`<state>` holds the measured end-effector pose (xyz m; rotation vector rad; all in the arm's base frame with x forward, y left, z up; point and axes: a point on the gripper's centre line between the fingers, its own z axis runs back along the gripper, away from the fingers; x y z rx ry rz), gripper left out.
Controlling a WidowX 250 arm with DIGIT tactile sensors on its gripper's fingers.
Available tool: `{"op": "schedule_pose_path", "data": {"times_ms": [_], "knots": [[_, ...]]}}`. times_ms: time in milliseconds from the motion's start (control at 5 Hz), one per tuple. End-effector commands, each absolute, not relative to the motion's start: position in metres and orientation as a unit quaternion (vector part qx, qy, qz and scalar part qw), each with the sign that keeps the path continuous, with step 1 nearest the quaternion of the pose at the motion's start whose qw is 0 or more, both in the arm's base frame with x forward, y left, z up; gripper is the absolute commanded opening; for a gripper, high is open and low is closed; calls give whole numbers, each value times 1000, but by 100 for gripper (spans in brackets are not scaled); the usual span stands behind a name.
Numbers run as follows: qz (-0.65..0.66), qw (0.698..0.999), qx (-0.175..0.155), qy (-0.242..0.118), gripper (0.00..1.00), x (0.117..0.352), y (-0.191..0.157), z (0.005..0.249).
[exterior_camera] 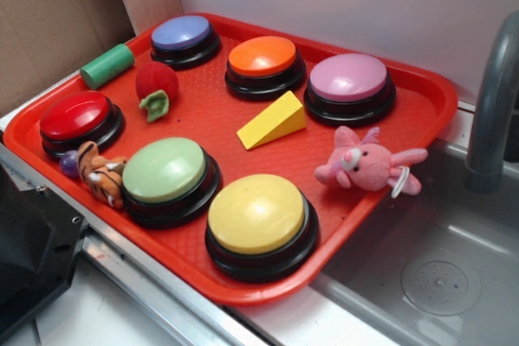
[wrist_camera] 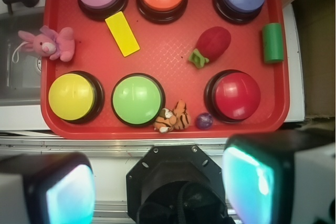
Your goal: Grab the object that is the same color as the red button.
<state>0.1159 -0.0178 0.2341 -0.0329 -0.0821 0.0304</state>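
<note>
- Exterior view: your target, the red plush ball (exterior_camera: pixel 156 81), lies on the red tray (exterior_camera: pixel 422 123) between the red button (exterior_camera: pixel 77 116) and the blue button (exterior_camera: pixel 183 34), with the green cylinder (exterior_camera: pixel 107 66) near it — red on red, so you could well mistake its edge. The tray overhangs a metal sink (exterior_camera: pixel 442 273); a hard press might tip it.
- Wrist view: the gripper (wrist_camera: pixel 160 184) hangs well short of the tray, fingers spread wide, holding nothing — and the ball's green leaf (wrist_camera: pixel 198 59) could snag a pad.
</note>
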Motion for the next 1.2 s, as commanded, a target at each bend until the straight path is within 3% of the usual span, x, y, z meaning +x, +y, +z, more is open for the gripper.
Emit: {"op": "schedule_pose_path", "data": {"times_ms": [0, 200, 400, 800, 1000], "knots": [[15, 999, -16, -41, 100, 116, -18, 234], [40, 997, -48, -36, 100, 129, -9, 219], [114, 992, -47, -37, 100, 152, 15, 195], [211, 976, 8, -49, 100, 192, 53, 144], [263, 963, 20, -63, 100, 204, 66, 115]]}}
